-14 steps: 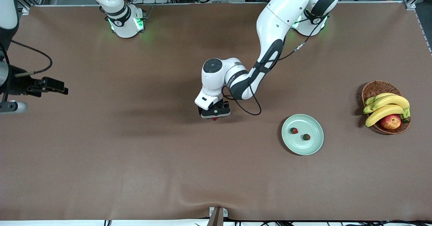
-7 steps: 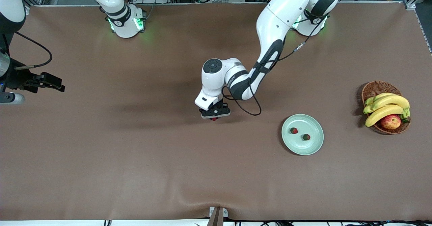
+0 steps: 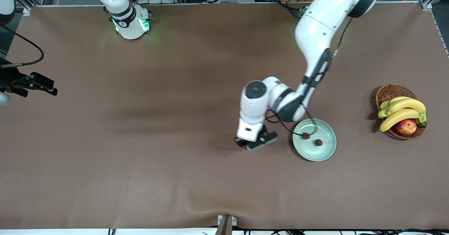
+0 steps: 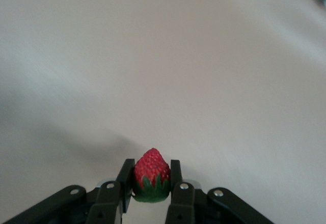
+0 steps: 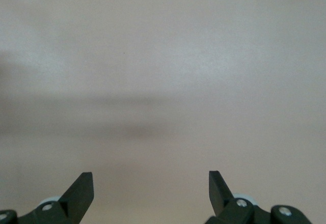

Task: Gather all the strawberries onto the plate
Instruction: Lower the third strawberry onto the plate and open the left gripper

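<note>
Over mid-bench, the left gripper [image 3: 253,145] pinches a strawberry [image 4: 151,181] between its fingers, just beside the plate [image 3: 328,150], which lies toward the left arm's end. At the bench's right-arm edge, the right gripper [image 5: 151,189] waits, spread empty.

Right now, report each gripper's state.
Left gripper: closed on a strawberry, over the table beside the plate.
Right gripper: open, empty, waiting.
</note>
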Controlling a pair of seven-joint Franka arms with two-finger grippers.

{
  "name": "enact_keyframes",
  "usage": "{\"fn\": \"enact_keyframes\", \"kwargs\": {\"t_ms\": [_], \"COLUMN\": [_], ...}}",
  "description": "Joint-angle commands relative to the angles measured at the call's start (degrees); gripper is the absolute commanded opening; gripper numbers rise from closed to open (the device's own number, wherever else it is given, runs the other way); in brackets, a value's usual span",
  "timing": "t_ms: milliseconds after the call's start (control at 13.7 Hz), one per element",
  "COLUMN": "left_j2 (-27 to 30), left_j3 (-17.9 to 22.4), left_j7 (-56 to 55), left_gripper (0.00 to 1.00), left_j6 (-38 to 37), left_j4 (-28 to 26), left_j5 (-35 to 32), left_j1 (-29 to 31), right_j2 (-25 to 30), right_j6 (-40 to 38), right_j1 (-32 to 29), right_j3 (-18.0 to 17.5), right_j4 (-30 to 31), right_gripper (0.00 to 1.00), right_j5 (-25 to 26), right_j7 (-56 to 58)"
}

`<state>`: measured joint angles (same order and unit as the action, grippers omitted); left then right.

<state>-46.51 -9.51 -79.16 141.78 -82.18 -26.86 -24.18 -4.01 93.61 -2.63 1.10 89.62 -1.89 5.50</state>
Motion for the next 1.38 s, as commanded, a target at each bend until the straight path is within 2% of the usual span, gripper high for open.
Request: {"fn": "enact_keyframes", "kwargs": {"t_ms": [0, 146, 364, 656, 802, 1020, 1239, 1312], "left_j2": [5.4, 6.4, 6.7, 9.1, 9.5, 8.9, 8.6, 8.5], "left_j3": [-1.2, -1.2, -1.4, -6.8, -8.2, -8.1, -8.2, -8.2], "left_j7": [-2.6, -2.1, -1.4, -1.0, -1.0, -0.9, 0.2, 0.5], "left_gripper": [0.00, 0.00, 0.00, 0.00, 0.00, 0.00, 0.00, 0.11], "left_j6": [-1.6, -5.3, -5.7, -8.7, -10.0, -13.5, -13.8, -13.8], "left_j4": [-7.5, -9.7, -12.2, -12.3, -12.3, -12.7, -14.2, -14.4], "left_j5": [0.5, 1.8, 1.8, 2.0, 2.0, 2.1, 2.0, 2.0], "left_j1": [5.2, 9.0, 13.7, 20.7, 22.5, 23.4, 26.7, 26.8], "right_j2": [5.0, 4.3, 3.9, 3.8, 3.8, 3.7, 3.7, 3.7], "right_j6": [4.1, 4.0, 4.0, 4.0, 4.0, 4.0, 4.0, 3.9], "right_j1": [-0.3, 0.1, -0.6, -0.6, -0.8, -0.8, -0.3, -0.3], "right_j3": [-0.5, -1.0, -2.3, -2.2, -2.2, -2.2, -2.3, -2.3], "right_j4": [7.1, 4.9, 3.7, 3.6, 3.6, 3.5, 3.4, 3.4], "right_gripper": [1.00, 1.00, 1.00, 1.00, 1.00, 1.00, 1.00, 1.00], "right_j5": [0.7, 3.0, 4.6, 4.5, 4.6, 4.5, 4.5, 4.7], "right_j7": [1.3, 2.8, 2.4, 2.4, 2.8, 2.6, 2.7, 2.8]}}
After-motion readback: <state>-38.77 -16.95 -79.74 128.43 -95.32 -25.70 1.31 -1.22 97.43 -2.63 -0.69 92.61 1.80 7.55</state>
